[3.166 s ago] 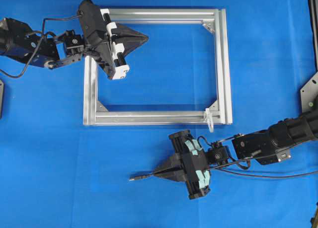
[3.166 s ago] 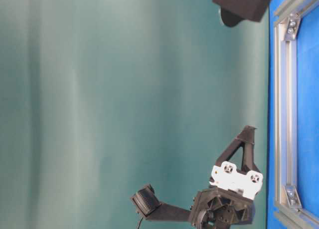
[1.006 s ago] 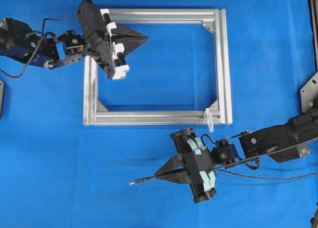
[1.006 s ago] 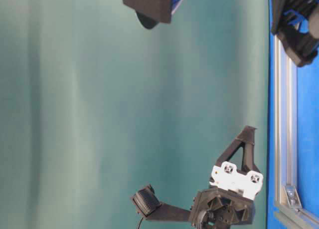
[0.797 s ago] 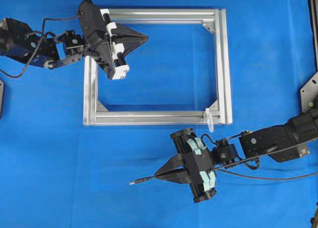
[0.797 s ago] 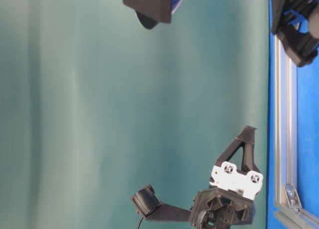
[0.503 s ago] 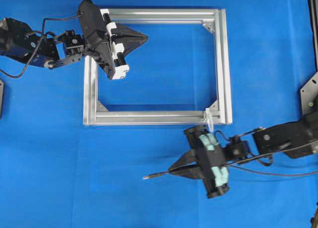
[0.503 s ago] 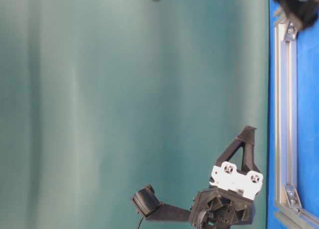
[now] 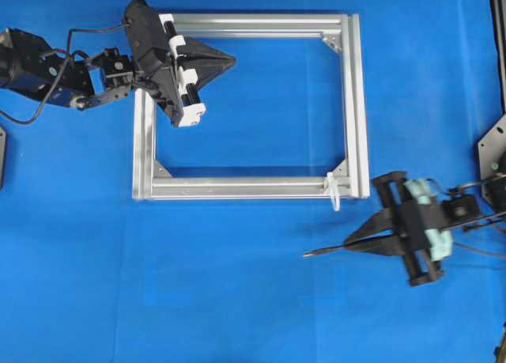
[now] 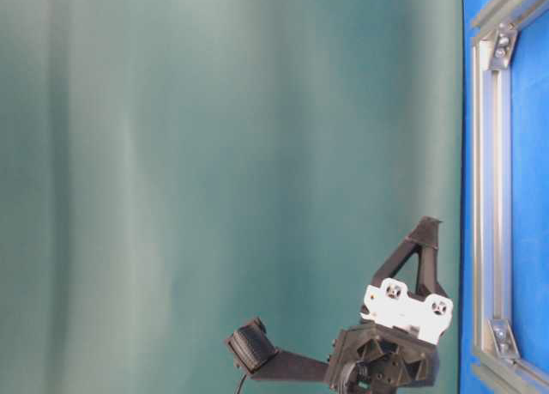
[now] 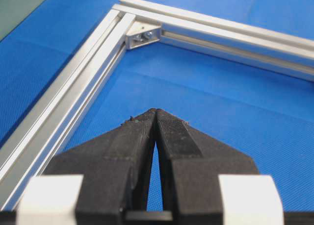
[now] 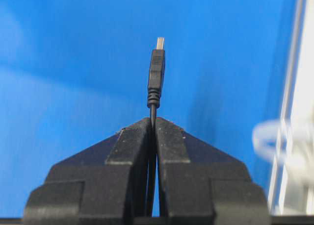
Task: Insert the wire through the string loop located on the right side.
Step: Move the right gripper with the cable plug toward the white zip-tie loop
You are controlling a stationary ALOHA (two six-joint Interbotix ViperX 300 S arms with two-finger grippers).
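Note:
My right gripper (image 9: 350,243) (image 12: 152,120) is shut on the wire (image 12: 156,75), a thin black cable whose slim plug (image 9: 315,252) sticks out leftward past the fingertips. It hovers over the blue mat at the lower right, below and right of the string loop (image 9: 334,190), a small white tie on the frame's lower right corner. In the right wrist view the string loop (image 12: 269,139) is a blurred white ring at the right edge. My left gripper (image 9: 231,60) (image 11: 155,111) is shut and empty, over the upper left of the aluminium frame (image 9: 360,102).
The silver rectangular frame (image 11: 78,83) lies flat on the blue mat, with corner brackets (image 11: 143,35) inside it. A black fixture (image 9: 492,153) sits at the right edge. The table-level view shows the frame bar (image 10: 491,197) and the left arm (image 10: 390,342).
My right gripper has moved to the right and slightly up with the wire, from under the frame's middle to the lower right near the loop. The left arm has stayed still.

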